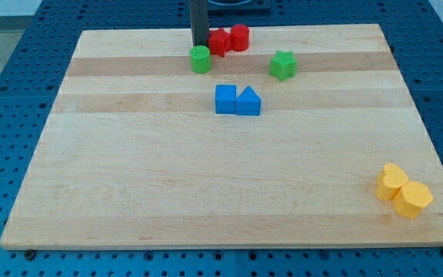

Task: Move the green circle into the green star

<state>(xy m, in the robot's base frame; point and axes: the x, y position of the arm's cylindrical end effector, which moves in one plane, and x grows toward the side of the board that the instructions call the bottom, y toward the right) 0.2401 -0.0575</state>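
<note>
The green circle (201, 58) sits near the view's top, left of centre. The green star (283, 65) lies to its right, about a hundred pixels away, with bare board between them. My tip (199, 45) is at the end of the dark rod coming down from the view's top; it stands just behind the green circle, at its upper edge, touching or nearly touching it.
Two red blocks (229, 39) sit together just right of the rod, above the green circle. A blue cube (225, 99) and a blue triangle (248, 101) touch each other below the green blocks. Two yellow blocks (403, 191) lie at the bottom right, near the board's edge (221, 245).
</note>
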